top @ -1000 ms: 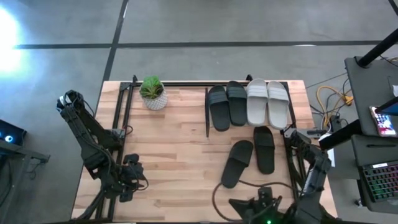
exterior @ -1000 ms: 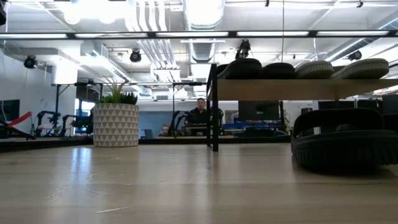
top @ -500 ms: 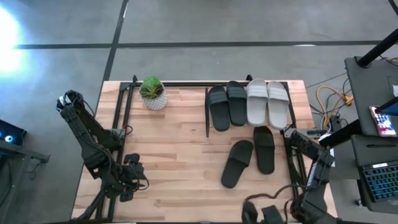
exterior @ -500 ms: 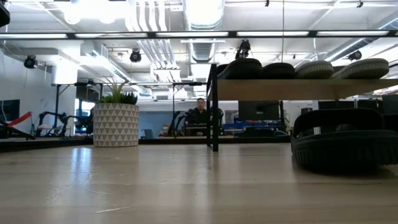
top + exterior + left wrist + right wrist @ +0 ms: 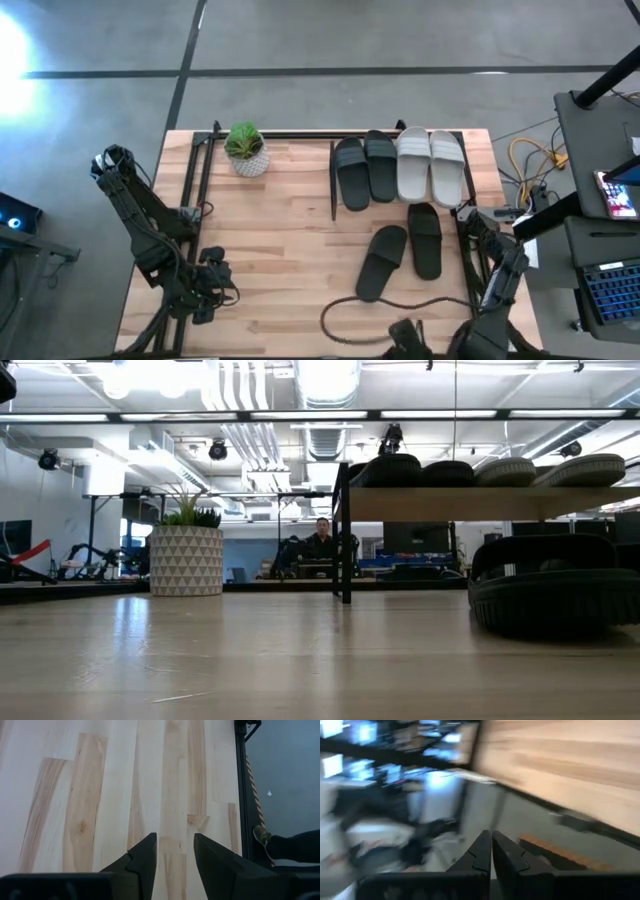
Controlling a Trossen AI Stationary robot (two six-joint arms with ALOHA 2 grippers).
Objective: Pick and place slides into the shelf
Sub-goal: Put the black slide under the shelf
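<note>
Four slides [image 5: 399,166] sat on shelf [image 5: 340,148], upper right; two black slides [image 5: 402,250] on bench [image 5: 280,250]. Left hand [image 5: 174,852] slightly open, empty; right hand [image 5: 491,851] closed, empty, bottom edge.

Four slides [image 5: 480,471] atop shelf [image 5: 490,503]; black slide [image 5: 553,596] on tabletop [image 5: 250,660].

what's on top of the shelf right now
Four slides lie side by side on the shelf: a black pair and a light grey pair. Under its board nothing can be seen from above; the low view shows open space there.
</note>
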